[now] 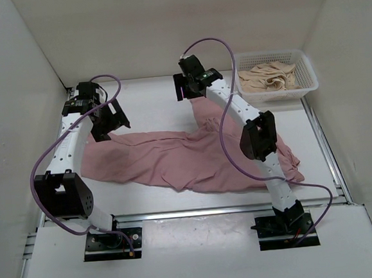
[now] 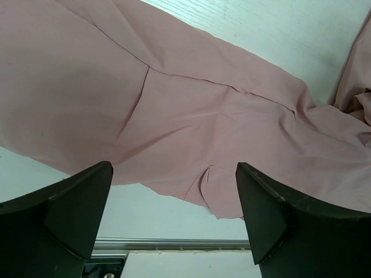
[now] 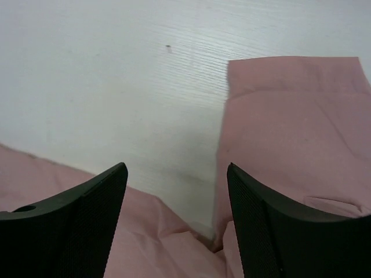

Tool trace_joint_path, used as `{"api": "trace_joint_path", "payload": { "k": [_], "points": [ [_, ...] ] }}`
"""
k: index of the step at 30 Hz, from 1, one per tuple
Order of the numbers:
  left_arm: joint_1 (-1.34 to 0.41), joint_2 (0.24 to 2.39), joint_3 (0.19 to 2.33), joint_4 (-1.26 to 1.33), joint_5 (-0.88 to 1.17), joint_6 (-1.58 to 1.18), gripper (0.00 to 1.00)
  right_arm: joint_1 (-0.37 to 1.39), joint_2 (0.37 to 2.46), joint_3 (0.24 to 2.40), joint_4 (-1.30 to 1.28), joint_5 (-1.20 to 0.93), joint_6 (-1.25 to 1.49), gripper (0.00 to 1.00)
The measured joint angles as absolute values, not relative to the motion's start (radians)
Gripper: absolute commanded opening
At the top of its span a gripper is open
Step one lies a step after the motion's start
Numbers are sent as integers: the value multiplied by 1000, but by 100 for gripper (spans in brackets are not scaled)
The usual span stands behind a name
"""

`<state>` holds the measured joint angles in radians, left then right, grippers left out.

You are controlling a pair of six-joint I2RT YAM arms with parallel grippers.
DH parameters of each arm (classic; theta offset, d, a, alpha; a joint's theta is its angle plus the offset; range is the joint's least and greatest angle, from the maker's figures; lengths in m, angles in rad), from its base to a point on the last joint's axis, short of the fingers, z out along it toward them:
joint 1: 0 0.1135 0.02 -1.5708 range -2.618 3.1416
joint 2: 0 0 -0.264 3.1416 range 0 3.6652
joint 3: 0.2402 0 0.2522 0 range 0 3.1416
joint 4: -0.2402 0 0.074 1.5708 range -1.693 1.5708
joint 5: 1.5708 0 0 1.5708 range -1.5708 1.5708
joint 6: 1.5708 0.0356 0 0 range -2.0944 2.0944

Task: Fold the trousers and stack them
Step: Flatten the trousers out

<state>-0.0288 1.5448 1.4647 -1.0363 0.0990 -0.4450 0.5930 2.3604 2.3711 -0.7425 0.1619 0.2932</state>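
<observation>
Two white arms [image 1: 232, 106], black joints [image 1: 64, 193], looping purple cables [image 1: 235, 71].

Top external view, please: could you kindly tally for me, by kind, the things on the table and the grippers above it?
Pink trousers: 1
White basket: 1
Beige cloth heap in the basket: 1 (separate pieces cannot be told apart)
Left gripper and right gripper, both open: 2
Total: 5

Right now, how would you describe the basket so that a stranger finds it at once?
Look at the white table, then its far right corner. There sits a white plastic mesh basket holding crumpled beige cloth; the only other fabric, the dusty-pink trousers, lies loose on the table.
</observation>
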Motion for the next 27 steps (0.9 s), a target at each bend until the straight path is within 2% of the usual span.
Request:
{"api": "trace_joint_path", "payload": {
  "k": [4,10,13,17,18,20,21,24,27],
  "points": [
    [-29,1545,1464,-1035,99,-445,100,580,2437,2395,-781,259,295,76],
    [-29,1545,1464,-1035,99,-445,100,554,2590,2392,-835,288,307,79],
    [-29,1545,1464,-1035,99,-445,100,550,2587,2394,-831,302,302,74],
    [-29,1545,1464,-1034,99,-445,100,551,2589,2386,-827,318,302,49],
    [-29,1546,1464,-1035,99,-445,100,552,2589,2383,-826,321,302,37],
    [-29,1547,1464,-1034,99,-445,100,556,2589,2378,-814,327,300,28],
    [-29,1548,1464,-1034,99,-445,100,559,2589,2378,-811,331,299,18],
    [-29,1548,1464,-1035,99,-445,100,562,2589,2377,-807,332,293,0],
    [-29,1549,1464,-1035,99,-445,100,562,2585,2376,-810,319,287,0]
  ]
}}
